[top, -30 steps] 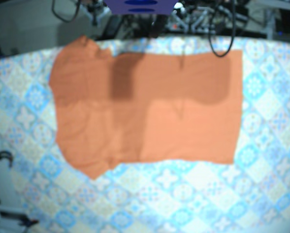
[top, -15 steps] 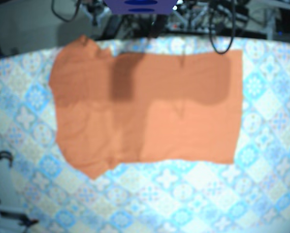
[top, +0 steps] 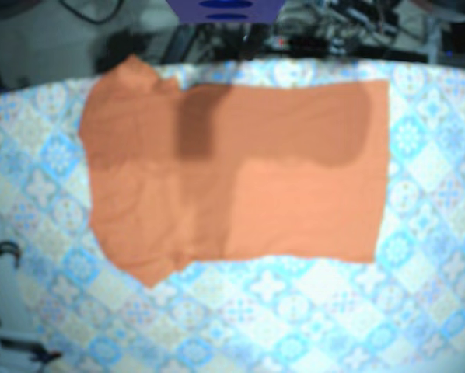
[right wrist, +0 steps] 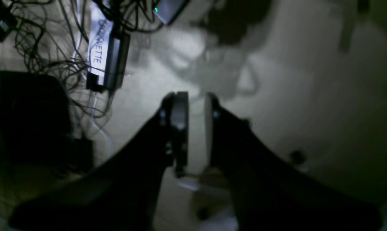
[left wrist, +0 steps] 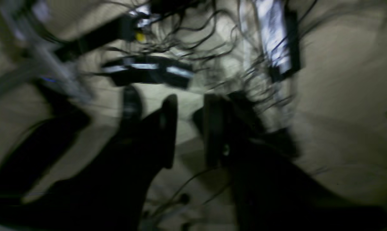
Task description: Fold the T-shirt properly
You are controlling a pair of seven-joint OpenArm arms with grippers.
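**While both arms hang off the worktop (top: 295, 311), the T-shirt (top: 232, 171) lies alone**

Because neither arm shows in the base view, the orange T-shirt has the patterned worktop to itself. It is spread flat, with its sleeves toward that view's left. Both wrist views look down at floor and cables (right wrist: 52, 48), so the arms seem to be moving clear of the cloth. The left pincer (left wrist: 190, 128) stands apart, gripping nothing. The right pincer (right wrist: 195, 125) shows a narrower gap and is also empty. The folding looks unfinished.
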